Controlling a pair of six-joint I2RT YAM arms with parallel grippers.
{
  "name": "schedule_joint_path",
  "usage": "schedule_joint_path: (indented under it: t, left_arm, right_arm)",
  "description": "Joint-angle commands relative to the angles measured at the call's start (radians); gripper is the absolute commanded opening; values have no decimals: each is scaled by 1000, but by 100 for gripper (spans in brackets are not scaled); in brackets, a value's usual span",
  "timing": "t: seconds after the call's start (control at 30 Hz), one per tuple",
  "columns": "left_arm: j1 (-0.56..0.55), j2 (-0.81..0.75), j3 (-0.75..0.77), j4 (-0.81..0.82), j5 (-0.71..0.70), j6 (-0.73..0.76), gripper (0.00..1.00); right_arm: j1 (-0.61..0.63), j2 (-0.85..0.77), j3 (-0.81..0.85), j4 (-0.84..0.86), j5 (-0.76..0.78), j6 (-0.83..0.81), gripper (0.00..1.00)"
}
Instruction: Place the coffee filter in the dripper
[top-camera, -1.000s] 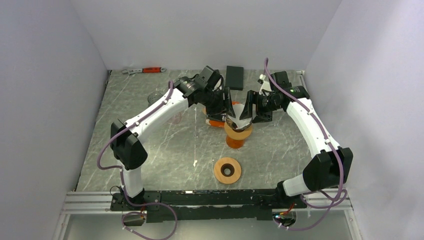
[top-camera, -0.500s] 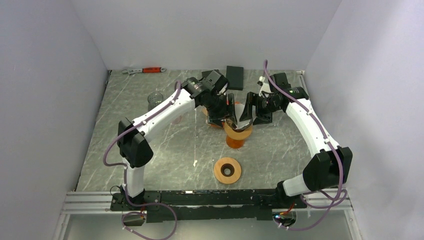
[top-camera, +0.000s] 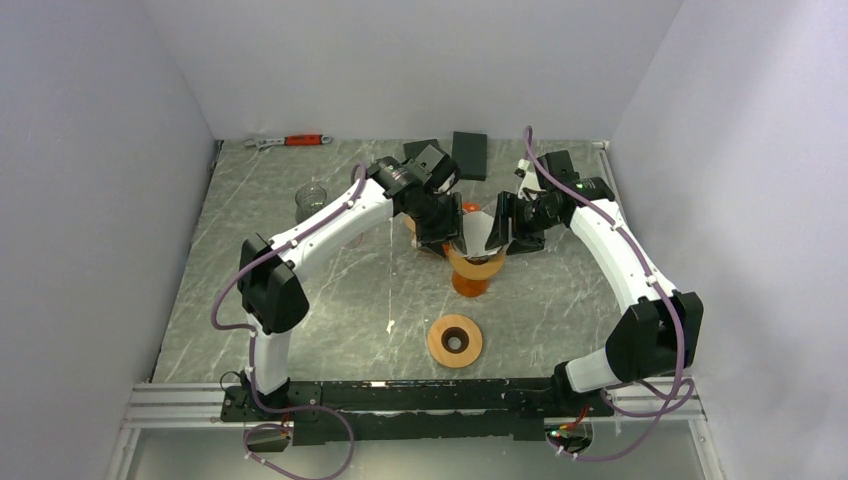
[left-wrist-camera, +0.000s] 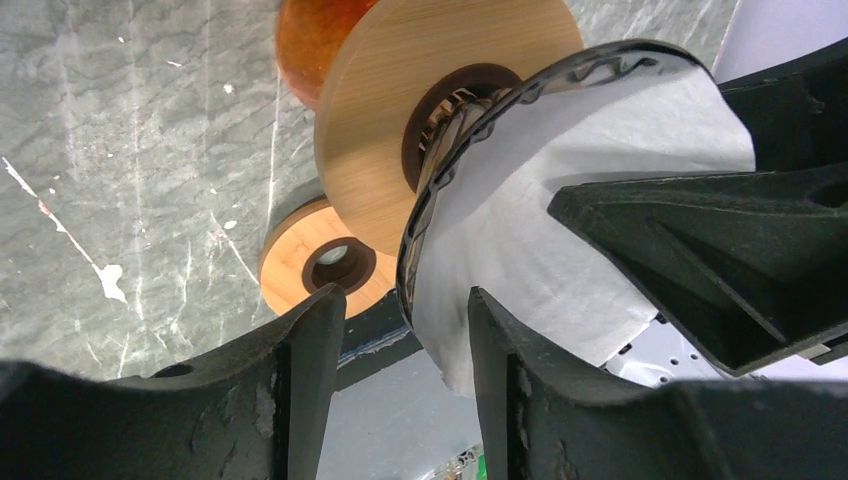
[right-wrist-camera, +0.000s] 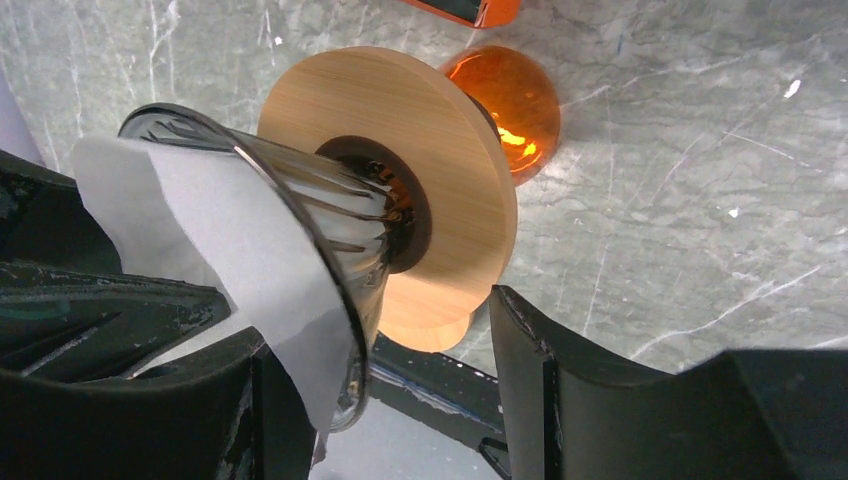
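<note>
1. Coffee filter (left-wrist-camera: 560, 210) — white paper, opened into a cone — sits inside the glass dripper (right-wrist-camera: 300, 190), with its upper edge standing above the rim on one side. You cannot tell how deep its tip reaches.
2. You will find the dripper carried by its wooden collar (right-wrist-camera: 440, 130) on top of the orange vessel (top-camera: 470, 284), near the middle of the desk (top-camera: 300, 290).
3. Your left end effector (left-wrist-camera: 405, 300) has its jaws apart, astride the dripper's rim. One finger is outside the glass and the other is on the paper side, and a gap shows between the outer finger and the glass.
4. Your right end effector (right-wrist-camera: 378, 330) straddles the rim from the opposite side, jaws also apart. Its outer finger stands well clear of the collar, and its inner finger lies partly behind the paper — you cannot tell whether it presses there.
5. The two end effectors face each other closely across the dripper's mouth.
6. A second wooden ring (top-camera: 454, 341) lies flat on the desk nearer the arm bases, apart from the vessel.
7. A clear glass (top-camera: 311, 200) stands to the left. A black box (top-camera: 468, 155) and a red-handled wrench (top-camera: 290, 141) lie along the back edge.
</note>
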Motion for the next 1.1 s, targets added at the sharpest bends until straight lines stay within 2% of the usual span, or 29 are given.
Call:
schedule_joint_path:
  t: [0.0, 0.4, 0.73, 0.9, 1.07]
  left_arm:
    - [-5, 8, 14, -41, -36, 24, 54]
    - [-5, 2, 4, -24, -46, 33, 52]
    - [-3, 2, 14, 97, 6, 31, 64]
    - [-3, 35, 35, 73, 3, 27, 64]
    - [0, 40, 13, 80, 2, 24, 58]
  right_arm:
    - [-4, -2, 10, -12, 38, -32, 60]
    - [-4, 10, 20, -23, 60, -42, 59]
    - [-4, 6, 56, 37, -79, 14, 67]
    - [-4, 10, 33, 61, -77, 24, 73]
    - [-4, 18, 13, 50, -23, 5, 70]
